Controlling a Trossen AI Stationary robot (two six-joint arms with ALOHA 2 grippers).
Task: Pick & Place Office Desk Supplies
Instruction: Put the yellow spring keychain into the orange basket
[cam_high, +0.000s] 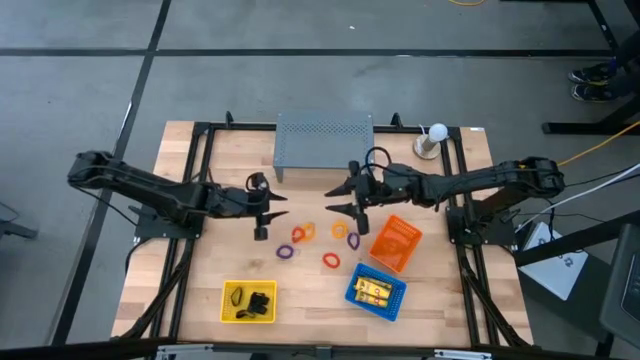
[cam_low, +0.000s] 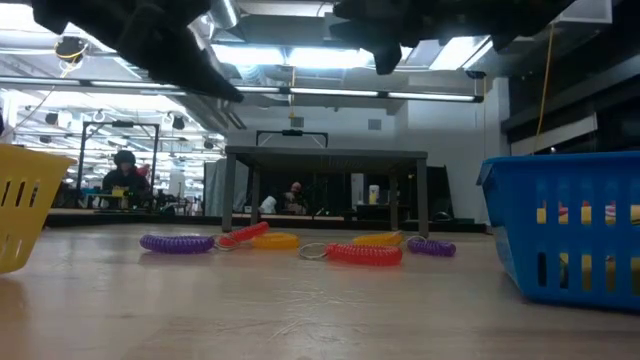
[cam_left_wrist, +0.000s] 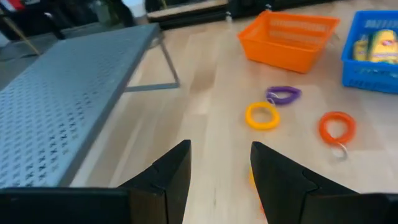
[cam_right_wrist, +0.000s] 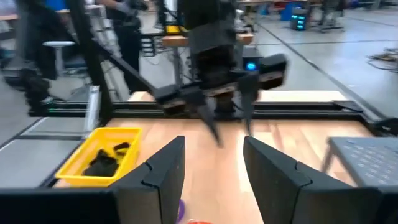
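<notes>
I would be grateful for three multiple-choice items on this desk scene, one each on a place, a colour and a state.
1. Where are the black clips?
A. yellow basket
B. blue basket
C. grey shelf

2. What colour is the empty basket on the table?
A. green
B. orange
C. white

3. How is the left pincer?
A. shut on a loop
B. shut on a clip
C. open and empty

Answers:
1 A, the clips lie in the yellow basket.
2 B, the orange basket holds nothing.
3 C, its fingers stand apart over bare wood.
</notes>
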